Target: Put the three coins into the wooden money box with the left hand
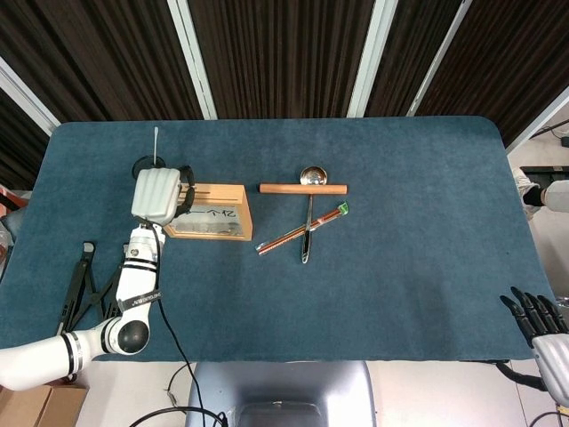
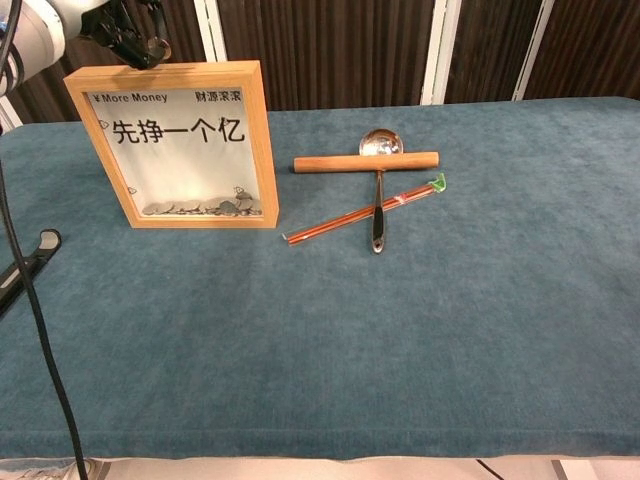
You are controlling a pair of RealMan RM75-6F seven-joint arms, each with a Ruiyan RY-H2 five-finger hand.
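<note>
Standing upright, wooden money box (image 2: 178,145) runs left-right; left hand (image 1: 158,194) above, grip unclear.

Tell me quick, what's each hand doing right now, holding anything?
Left hand: above the wooden money box; whether its fingers hold anything cannot be told.
Right hand: open, holding nothing.

One wooden money box (image 2: 180,145), one rolling pin (image 2: 366,162), one spoon (image 2: 379,190), and one pair of chopsticks (image 2: 365,210).
</note>
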